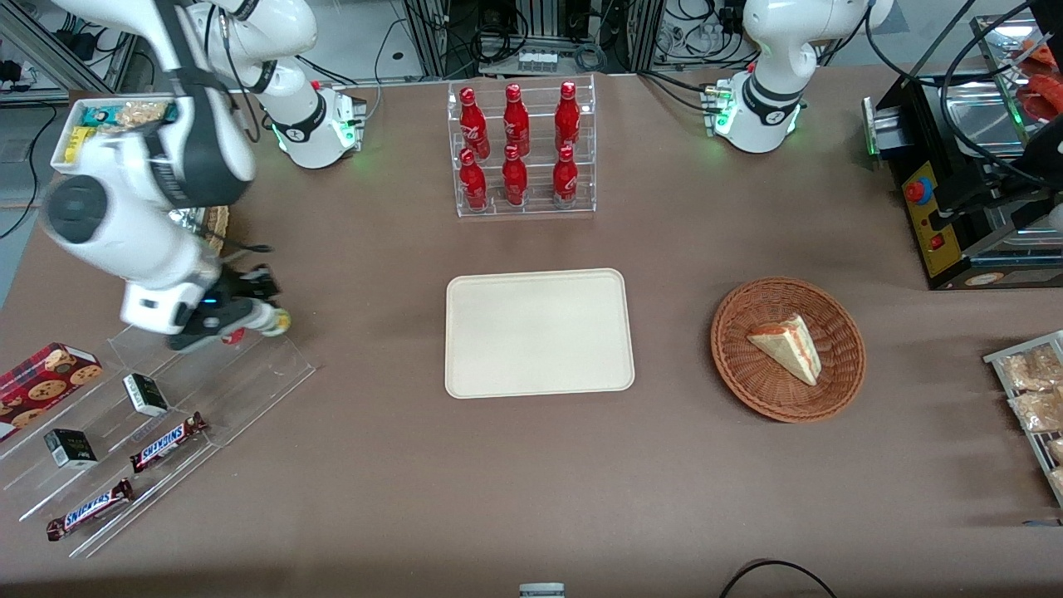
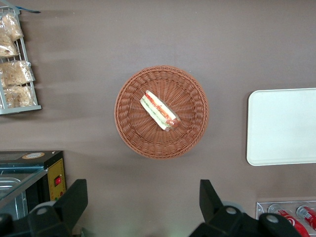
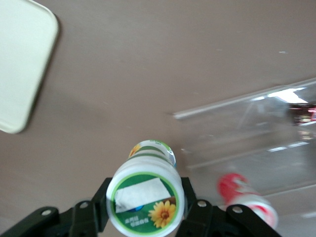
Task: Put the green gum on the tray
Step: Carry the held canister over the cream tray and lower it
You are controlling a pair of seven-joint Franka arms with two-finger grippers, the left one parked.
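My right gripper point(image 1: 264, 317) point(image 3: 145, 200) is shut on the green gum point(image 3: 146, 195), a small round bottle with a white lid and a green and yellow flower label. I hold it lifted above the brown table, beside the upper step of a clear acrylic shelf point(image 1: 208, 390). In the front view the green gum point(image 1: 276, 321) shows as a yellowish tip at the fingers. The cream-beige tray point(image 1: 538, 332) lies flat in the middle of the table, apart from the gripper; its rounded corner shows in the right wrist view point(image 3: 22, 69).
A red-lidded gum bottle point(image 3: 245, 197) lies on the clear shelf beside my gripper. The shelf also holds Snickers bars point(image 1: 166, 440) and small dark boxes point(image 1: 145, 394). A rack of red cola bottles point(image 1: 519, 149) and a wicker basket point(image 1: 789, 349) with a sandwich stand around the tray.
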